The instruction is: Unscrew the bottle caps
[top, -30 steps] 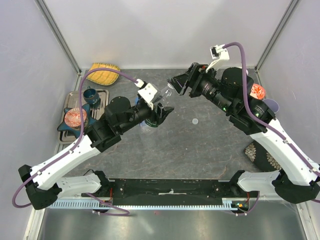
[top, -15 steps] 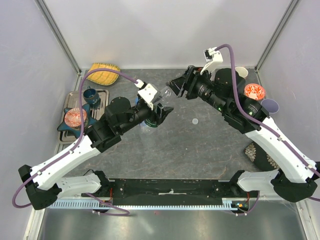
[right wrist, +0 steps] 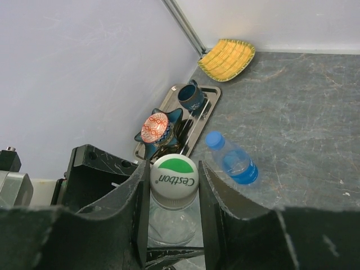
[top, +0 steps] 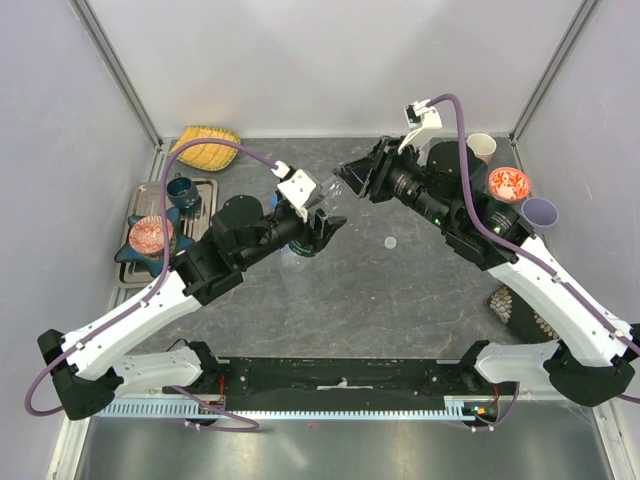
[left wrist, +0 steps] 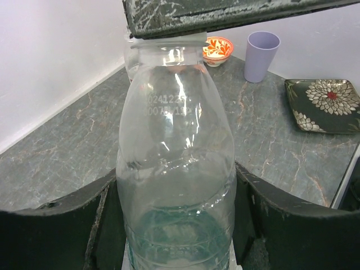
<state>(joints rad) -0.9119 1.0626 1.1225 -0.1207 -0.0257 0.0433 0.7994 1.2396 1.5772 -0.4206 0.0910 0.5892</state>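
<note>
Closed in since a second ago with the right gripper [right wrist: 174,191], from a wide spread to both fingers pinching the white-and-green cap [right wrist: 174,175] by its sides. Grips the clear bottle [left wrist: 177,140] around its body with the left gripper [left wrist: 177,225], fingers pressed against both flanks. Holds that bottle raised over the middle of the table [top: 400,290], neck toward the far right, cap still on. Leaves the blue-tinted bottle [right wrist: 235,162], blue cap [right wrist: 214,139] on, standing left of centre. Shows a loose white cap [top: 390,242] flat, right of centre.
</note>
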